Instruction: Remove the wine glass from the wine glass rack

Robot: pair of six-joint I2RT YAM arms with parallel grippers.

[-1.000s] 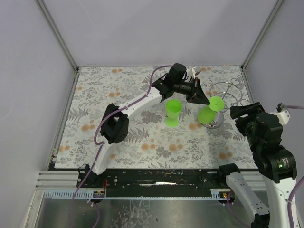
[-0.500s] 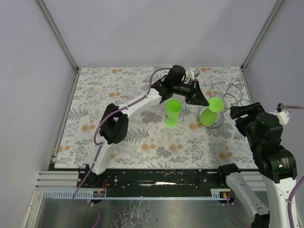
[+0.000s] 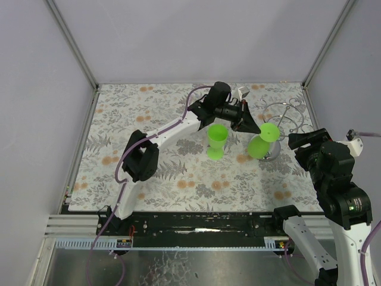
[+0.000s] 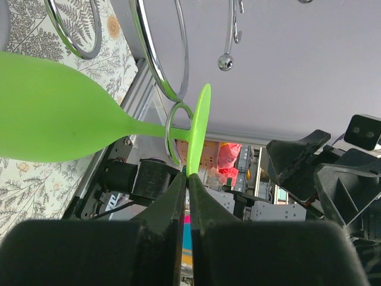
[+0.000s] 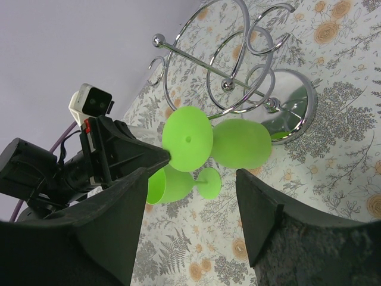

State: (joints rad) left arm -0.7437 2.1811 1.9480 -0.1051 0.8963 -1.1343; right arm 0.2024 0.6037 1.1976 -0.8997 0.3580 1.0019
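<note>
Your left gripper (image 3: 255,127) (image 4: 188,179) is reaching across to the far right part of the bench (image 3: 149,107). Its two fingers (image 4: 169,205) are closed almost completely on the thin rim of the wine glass's round foot, so only the thickness of that green disc separates them. The wine glass (image 3: 261,143) (image 4: 77,119) (image 5: 238,145) hangs tipped on the rack (image 3: 272,155) (image 5: 292,107), which stands near the far right corner. The left wrist camera shows the stem passing through one of the small wire loops, with the foot on your gripper's side of the loop and the bowl on the other. From above, the bowl sits lower, over the rack's shiny round base, and the foot is higher and turned toward the left gripper. A second green glass (image 3: 216,140) (image 5: 172,185) stands upright on the patterned cloth just left of the rack, clear of the wire and not touching the hanging glass. Your right arm (image 3: 333,173) is held back by the right edge, nearer the front of the bench. The right gripper (image 5: 191,174) is spread wide, has nothing between its fingers, and faces the rack from well apart.
</note>
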